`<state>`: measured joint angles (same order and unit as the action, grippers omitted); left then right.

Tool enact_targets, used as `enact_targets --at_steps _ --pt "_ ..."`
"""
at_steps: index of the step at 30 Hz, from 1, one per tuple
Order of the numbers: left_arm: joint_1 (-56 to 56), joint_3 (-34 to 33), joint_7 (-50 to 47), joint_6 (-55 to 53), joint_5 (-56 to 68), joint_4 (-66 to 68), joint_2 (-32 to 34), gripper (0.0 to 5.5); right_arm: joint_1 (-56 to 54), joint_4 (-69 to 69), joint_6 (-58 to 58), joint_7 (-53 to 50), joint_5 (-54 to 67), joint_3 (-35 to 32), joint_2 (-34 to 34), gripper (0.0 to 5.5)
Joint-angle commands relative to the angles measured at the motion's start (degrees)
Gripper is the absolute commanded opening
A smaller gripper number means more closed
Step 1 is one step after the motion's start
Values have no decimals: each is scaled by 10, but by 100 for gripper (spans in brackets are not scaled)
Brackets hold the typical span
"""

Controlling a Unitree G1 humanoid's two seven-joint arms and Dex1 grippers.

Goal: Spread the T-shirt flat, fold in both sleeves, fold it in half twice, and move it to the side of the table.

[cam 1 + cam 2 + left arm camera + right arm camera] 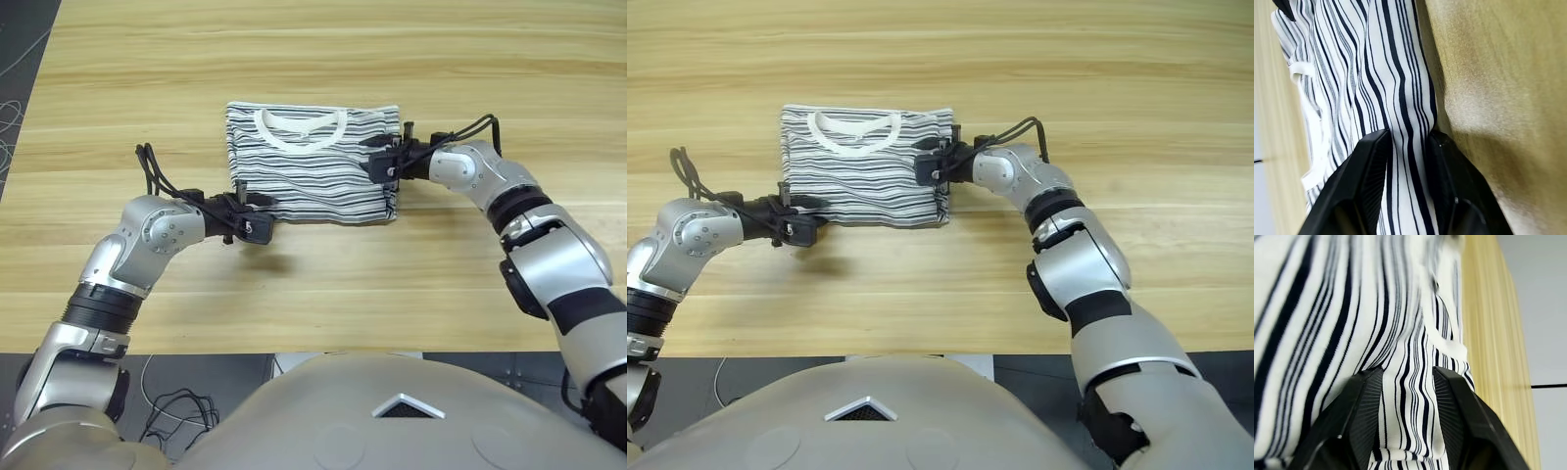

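On the big wooden surface (313,59), a folded striped T-shirt (313,176) was pinched by two claws.
The surface had bare wood on every side of the shirt, so there was room to move it. The T-shirt lay in the middle, a little longer side to side, with its white collar (299,132) at the far edge. The left claw (257,217) gripped cloth at the near left corner. The right claw (384,162) gripped cloth on the right edge.

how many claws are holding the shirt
2. The left claw pinches the shirt at its near left corner. The right claw pinches it about midway along its right edge.
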<state>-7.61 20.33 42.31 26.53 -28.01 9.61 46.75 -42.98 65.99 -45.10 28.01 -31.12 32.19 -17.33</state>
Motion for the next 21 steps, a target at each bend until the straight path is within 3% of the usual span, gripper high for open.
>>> enact_targets --at_steps 1,4,6,15,18,21 --pt "-16 28 -49 29 -87 75 26 144 210 -279 53 247 139 47 -99 191" --pt "-34 33 -98 50 -132 115 47 144 303 -591 220 322 309 76 -160 191" --pt "-45 38 -134 72 -153 135 54 144 323 -685 292 334 366 84 -161 191" --pt "-116 85 -415 201 -312 214 60 144 340 -674 402 262 415 34 -19 191" --pt "-149 93 -472 183 -341 289 67 144 350 -740 456 285 490 -19 -48 191" --pt "-178 72 -500 176 -312 369 87 144 322 -803 571 337 650 -132 -113 191"
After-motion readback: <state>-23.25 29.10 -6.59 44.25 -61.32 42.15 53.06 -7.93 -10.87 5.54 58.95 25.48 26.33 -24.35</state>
